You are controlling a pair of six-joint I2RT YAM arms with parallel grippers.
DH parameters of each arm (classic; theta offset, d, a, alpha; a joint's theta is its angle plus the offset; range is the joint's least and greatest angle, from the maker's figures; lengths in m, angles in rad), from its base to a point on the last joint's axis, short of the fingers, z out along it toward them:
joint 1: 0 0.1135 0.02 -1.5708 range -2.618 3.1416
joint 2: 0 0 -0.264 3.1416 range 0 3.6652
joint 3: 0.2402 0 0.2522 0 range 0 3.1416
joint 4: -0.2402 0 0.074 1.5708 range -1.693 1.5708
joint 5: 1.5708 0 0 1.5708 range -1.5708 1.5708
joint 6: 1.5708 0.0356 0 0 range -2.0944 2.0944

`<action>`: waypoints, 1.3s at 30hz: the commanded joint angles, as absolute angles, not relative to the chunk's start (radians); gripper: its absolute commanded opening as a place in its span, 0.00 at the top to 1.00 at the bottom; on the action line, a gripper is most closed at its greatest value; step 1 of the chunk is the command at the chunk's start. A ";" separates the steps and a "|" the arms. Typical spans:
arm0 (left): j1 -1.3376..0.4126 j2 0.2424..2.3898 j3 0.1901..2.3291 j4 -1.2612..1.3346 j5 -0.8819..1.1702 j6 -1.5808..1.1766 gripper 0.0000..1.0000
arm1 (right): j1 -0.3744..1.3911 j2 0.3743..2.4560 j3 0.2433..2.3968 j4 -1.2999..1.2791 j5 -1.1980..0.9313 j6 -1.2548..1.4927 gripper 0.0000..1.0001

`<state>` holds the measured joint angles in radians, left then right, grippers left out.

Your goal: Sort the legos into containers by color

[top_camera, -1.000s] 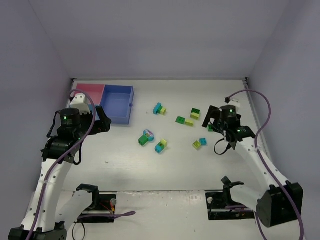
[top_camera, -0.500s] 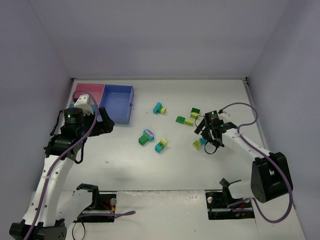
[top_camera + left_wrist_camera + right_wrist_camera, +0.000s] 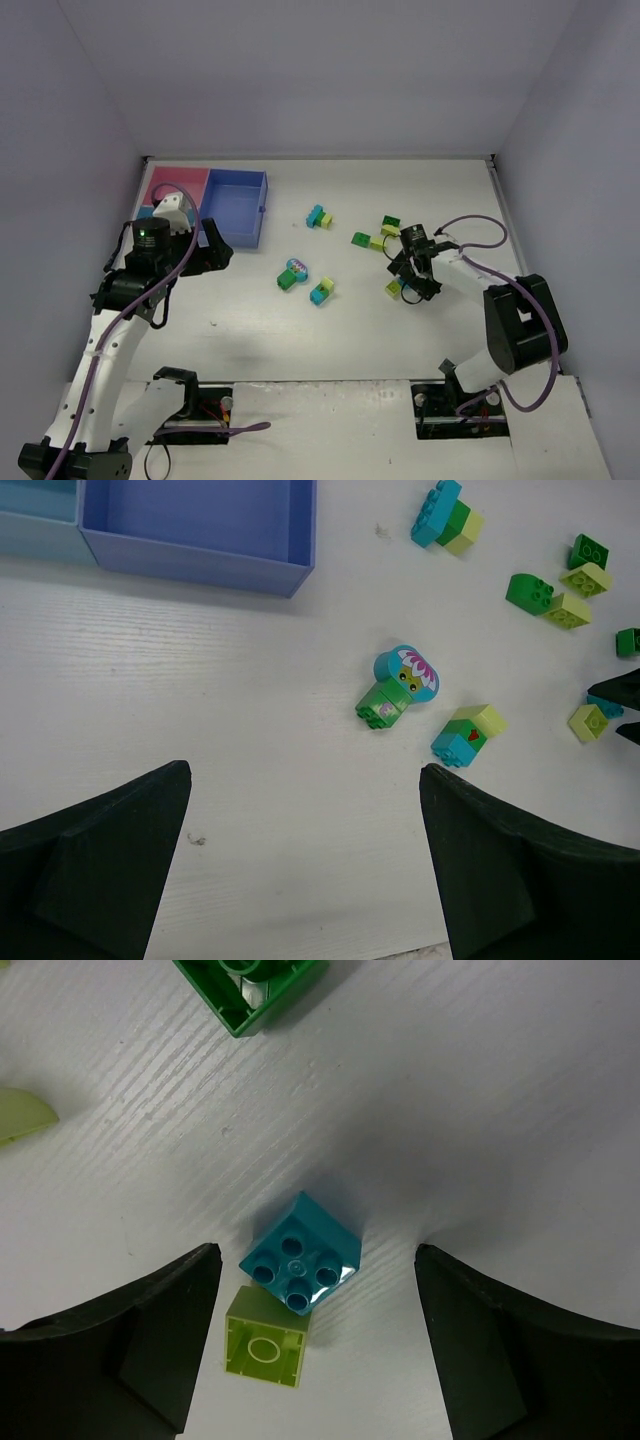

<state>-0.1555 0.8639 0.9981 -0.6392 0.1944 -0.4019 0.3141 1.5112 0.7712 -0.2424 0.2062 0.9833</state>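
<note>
My right gripper (image 3: 408,279) is open and low over a teal lego (image 3: 300,1255), which sits between its fingers (image 3: 150,1340). A yellow-green lego (image 3: 266,1349) touches the teal one and also shows in the top view (image 3: 394,289). A dark green lego (image 3: 250,990) lies just beyond. My left gripper (image 3: 214,250) is open and empty (image 3: 302,772) above bare table, near the medium-blue tray (image 3: 240,240). The pink tray (image 3: 180,183) adjoins it. The light-blue tray (image 3: 40,540) is mostly hidden by the left arm in the top view.
More legos lie mid-table: a green brick with a flower-faced top (image 3: 395,685), a teal and yellow-green pair (image 3: 465,735), a teal-green-yellow cluster (image 3: 318,217), and green and yellow-green bricks (image 3: 370,242) (image 3: 390,227). Walls enclose the table.
My right arm has swung left and down, from beside the far-right bricks to low over the teal and yellow-green legos. My left gripper has shifted slightly to the right.
</note>
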 commanded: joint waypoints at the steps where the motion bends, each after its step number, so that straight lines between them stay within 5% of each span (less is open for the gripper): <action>1: -0.164 0.862 1.008 -0.603 0.213 -0.408 0.10 | 0.314 1.528 0.819 -0.233 0.256 1.029 0.27; 17: -0.175 0.862 0.996 -0.606 0.209 -0.399 0.10 | 0.314 1.554 0.813 -0.229 0.245 1.078 0.49; 23: -0.178 0.864 0.997 -0.601 0.212 -0.399 0.10 | 0.314 1.560 0.857 -0.229 0.262 1.025 0.74; 26: -0.181 0.864 0.999 -0.600 0.213 -0.402 0.10 | 0.314 1.552 0.911 -0.224 0.265 0.951 1.00; 39: -0.251 0.874 0.951 -0.366 0.325 -0.610 0.10 | 0.356 1.431 1.100 -0.072 -0.015 0.710 1.00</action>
